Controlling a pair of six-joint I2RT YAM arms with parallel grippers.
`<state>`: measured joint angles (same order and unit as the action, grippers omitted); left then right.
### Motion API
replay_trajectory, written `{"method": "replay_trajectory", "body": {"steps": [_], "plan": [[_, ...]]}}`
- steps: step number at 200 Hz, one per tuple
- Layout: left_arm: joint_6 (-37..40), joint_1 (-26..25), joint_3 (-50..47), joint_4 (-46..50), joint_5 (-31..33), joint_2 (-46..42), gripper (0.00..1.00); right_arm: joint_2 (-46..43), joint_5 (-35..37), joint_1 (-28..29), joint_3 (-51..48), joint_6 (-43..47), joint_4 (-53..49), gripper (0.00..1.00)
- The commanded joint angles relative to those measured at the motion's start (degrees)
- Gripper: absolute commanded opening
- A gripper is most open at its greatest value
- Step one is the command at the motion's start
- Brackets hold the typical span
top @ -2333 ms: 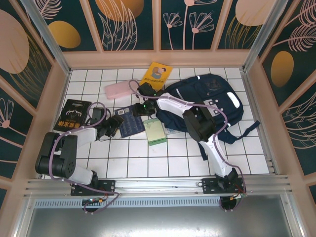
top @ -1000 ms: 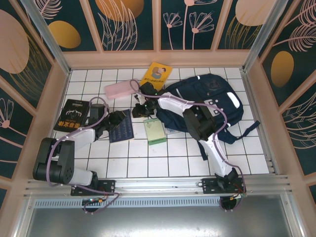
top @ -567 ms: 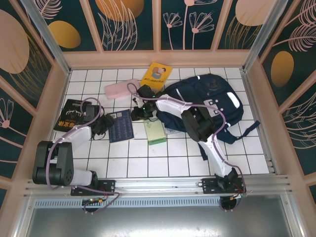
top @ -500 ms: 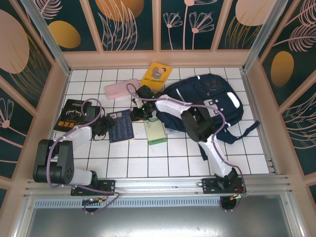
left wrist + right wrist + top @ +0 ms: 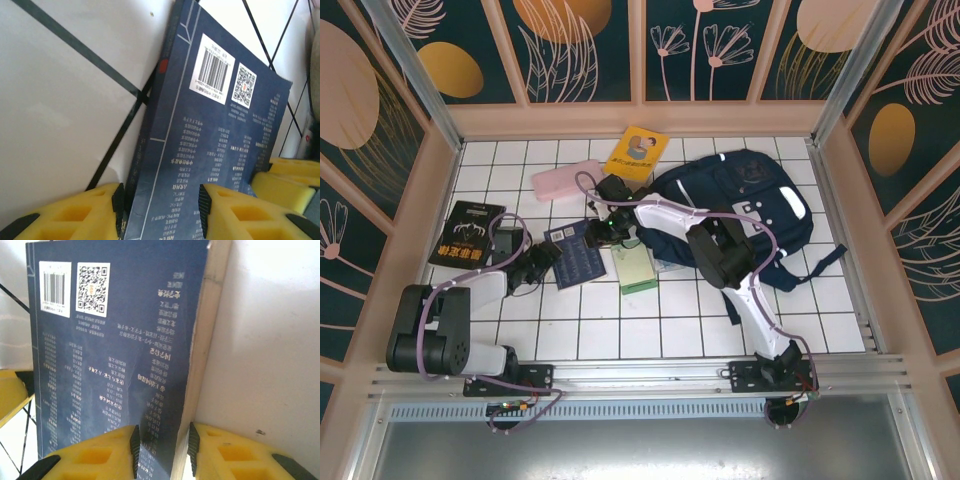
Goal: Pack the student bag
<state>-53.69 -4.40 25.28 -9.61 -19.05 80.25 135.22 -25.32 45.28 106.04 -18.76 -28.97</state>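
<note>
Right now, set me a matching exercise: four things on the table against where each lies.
Things:
1 black book
2 yellow book
3 navy book
4 bag

Places:
a right side
b far left
c left of centre
d far edge, middle

Pairs: 1-b, 2-d, 3-c, 4-a.

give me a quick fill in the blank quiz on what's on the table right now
1. The jaws of the left gripper and right gripper are closing on the blue book, whose cover shows a barcode beside a ____ code.
2. The book nearest the far wall is ____.
3. The pencil case is ____.
4. The backpack lies on the ____ arm's side of the table.

Missing words: QR; yellow; pink; right
</note>
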Motion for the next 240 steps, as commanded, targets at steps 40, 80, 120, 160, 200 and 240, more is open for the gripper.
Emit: {"method": "replay_trajectory", "body": {"steps": [40,80,120,160,200,240], "plan": [[3.03,-1.05,1.12,-0.49,-6.10,3.93,0.40,-0.14,0.26,0.15,-2.57,-2.30,-2.75,0.24],[-5.37,-1.14,-2.59,-21.22,-20.68,-3.49,0.36,-0.30,-1.57,-0.35,-2.64,-2.81,-1.06,0.18],[-4.18,-1.13,-1.87,-20.67,-21.38,-6.50,0.36,-1.00,-2.58,-1.37,-3.64,-3.71,0.31,0.16],[0.65,-1.18,0.12,-11.95,-17.49,-1.00,0.35,-1.36,-2.38,-1.42,-3.99,-3.39,0.23,0.17],[2.57,-1.13,1.59,-8.52,-15.81,0.71,0.28,-1.68,-1.70,-1.51,-4.06,-3.47,0.21,0.18],[3.35,-1.13,2.94,-6.17,-13.99,-1.57,0.04,-6.52,6.08,-1.61,-2.32,-1.85,-2.10,0.29]]}}
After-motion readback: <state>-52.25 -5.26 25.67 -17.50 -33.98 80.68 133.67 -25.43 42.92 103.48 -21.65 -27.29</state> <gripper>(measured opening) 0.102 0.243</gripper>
